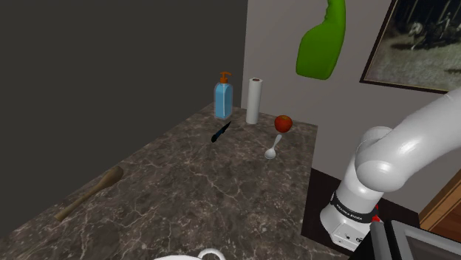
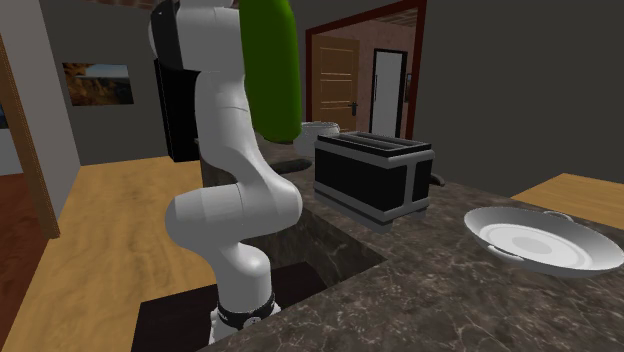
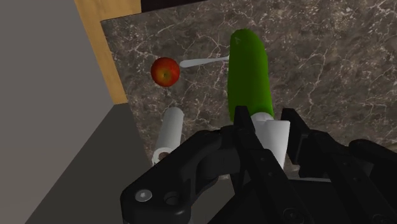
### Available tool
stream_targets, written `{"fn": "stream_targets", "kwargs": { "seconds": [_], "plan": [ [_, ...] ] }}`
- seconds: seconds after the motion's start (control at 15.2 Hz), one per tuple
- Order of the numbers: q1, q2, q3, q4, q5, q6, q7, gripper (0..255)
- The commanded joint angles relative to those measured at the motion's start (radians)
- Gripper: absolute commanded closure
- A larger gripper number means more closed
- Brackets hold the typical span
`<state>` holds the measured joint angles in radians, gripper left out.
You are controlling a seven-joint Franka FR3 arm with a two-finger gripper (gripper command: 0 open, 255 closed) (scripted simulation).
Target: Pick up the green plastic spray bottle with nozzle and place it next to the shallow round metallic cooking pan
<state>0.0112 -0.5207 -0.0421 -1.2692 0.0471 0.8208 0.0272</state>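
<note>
The green spray bottle [image 1: 323, 44] hangs high in the air above the far end of the dark marble counter [image 1: 192, 192], base pointing down. In the wrist view my gripper [image 3: 264, 122] is shut on the bottle's white neck, and the green body [image 3: 249, 73] sticks out beyond the fingers [image 3: 242, 121]. The second exterior view has the bottle [image 2: 272, 70] up beside the white arm. The shallow round metallic pan [image 2: 545, 240] rests on the counter at that view's right; its rim [image 1: 209, 255] peeks in at the shoulder view's bottom edge.
Below the bottle lie a red apple [image 1: 282, 122], a white spoon [image 1: 273, 150], a paper roll [image 1: 253, 101], a blue soap dispenser [image 1: 222, 96] and a black knife [image 1: 221, 132]. A wooden pestle [image 1: 90, 192] lies left. A black toaster [image 2: 373, 172] stands near the pan.
</note>
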Motion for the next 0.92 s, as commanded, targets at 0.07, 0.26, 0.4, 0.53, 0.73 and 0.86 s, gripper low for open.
{"fn": "stream_targets", "kwargs": {
  "seconds": [0.07, 0.26, 0.4, 0.53, 0.73, 0.86],
  "plan": [
    [0.002, 0.063, -0.006, 0.123, 0.003, -0.060, 0.000, 255],
    [0.002, 0.060, 0.037, 0.084, 0.023, -0.022, 0.053, 255],
    [0.002, 0.049, 0.078, 0.027, 0.042, 0.028, 0.100, 255],
    [0.003, 0.045, 0.118, -0.021, 0.058, 0.075, 0.145, 255],
    [0.006, 0.050, 0.177, -0.078, 0.079, 0.143, 0.209, 255],
    [0.009, 0.060, 0.215, -0.107, 0.090, 0.186, 0.250, 255]
  ]
}}
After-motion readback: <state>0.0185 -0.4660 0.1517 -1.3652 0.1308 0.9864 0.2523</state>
